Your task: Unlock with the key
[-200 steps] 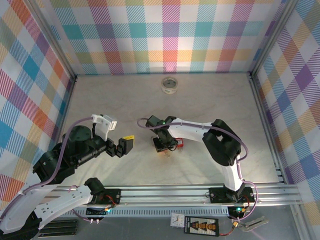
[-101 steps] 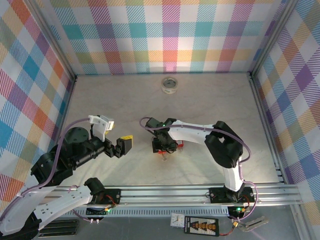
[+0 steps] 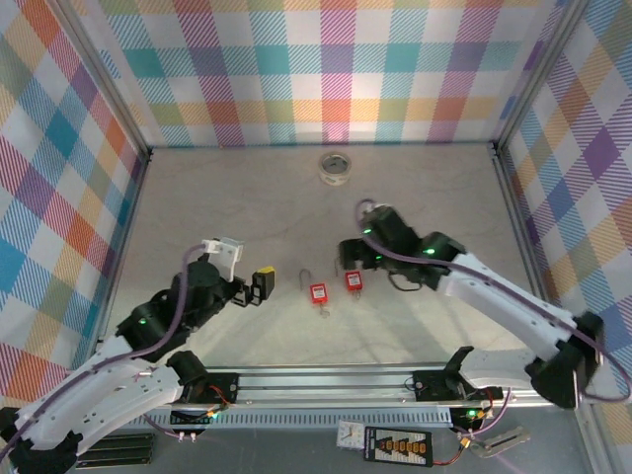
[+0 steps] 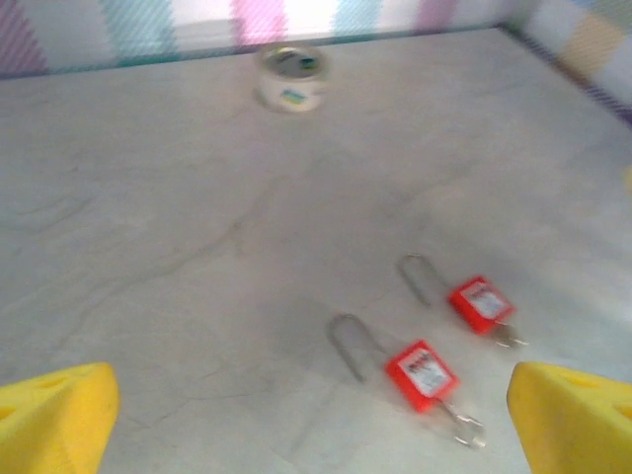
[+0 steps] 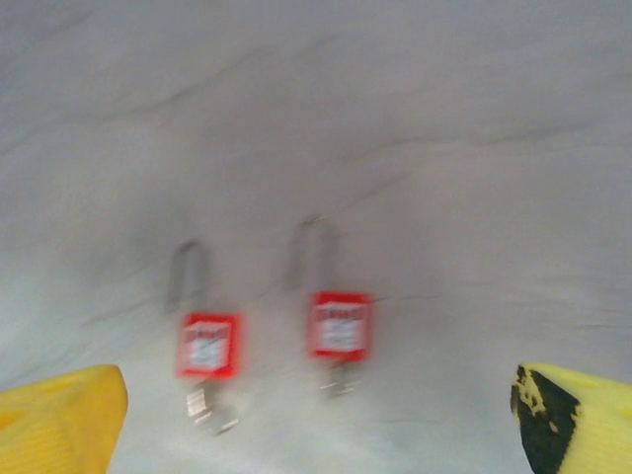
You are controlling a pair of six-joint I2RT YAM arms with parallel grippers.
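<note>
Left end effector (image 3: 261, 285), right end effector (image 3: 349, 260): both released, empty. Two red wire-shackle padlocks (image 3: 319, 293) on grey table (image 3: 227, 207), small silvery metal key (image 4: 462, 426) in each.

The key (image 4: 462, 427) is a tiny, thin, silvery sliver lying flat, touching the base of the left red padlock (image 4: 421, 372) at its 6 o'clock seen from above; a second key (image 4: 508, 338) lies likewise below the right red padlock (image 4: 481, 300); both look blurred

Two padlocks (image 3: 319, 293), seemingly two keys (image 4: 464, 427), one roll (image 3: 336, 166).
</note>
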